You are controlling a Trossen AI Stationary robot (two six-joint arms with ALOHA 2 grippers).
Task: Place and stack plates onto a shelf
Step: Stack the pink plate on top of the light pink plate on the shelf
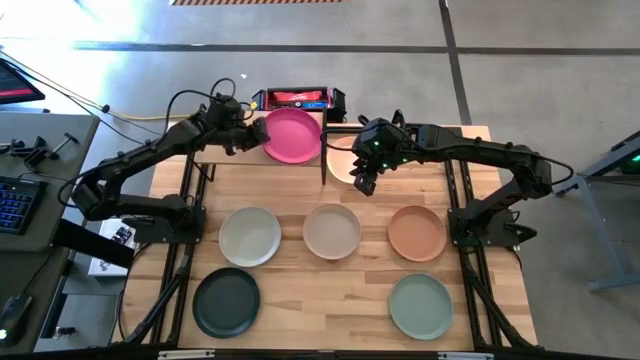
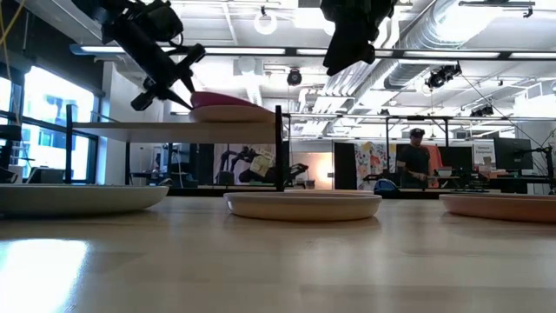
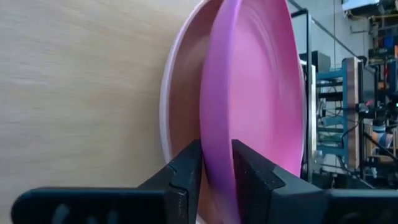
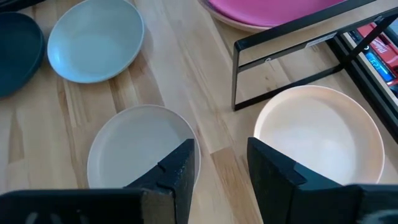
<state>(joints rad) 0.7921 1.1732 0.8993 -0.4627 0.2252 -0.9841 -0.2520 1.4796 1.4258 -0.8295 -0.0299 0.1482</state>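
The left gripper (image 1: 250, 137) loosely straddles the left rim of a round matte magenta plate (image 1: 292, 135) stacked on the far light-wood shelf (image 3: 81, 93), its fingers slightly parted.

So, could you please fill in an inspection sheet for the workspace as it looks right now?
Surface: plank-patterned wooden tabletop.
Job's things: magenta plate stacked on a pink plate on the shelf; peach plate on the tabletop beside the shelf; five plates in front.
Clutter: red-filled tray behind the shelf.
Grippers: left gripper straddles the magenta plate's rim, jaws slightly apart; right gripper open, above the peach plate.
Cables: along the arms.
Surroundings: keyboard at left; person in the room behind.
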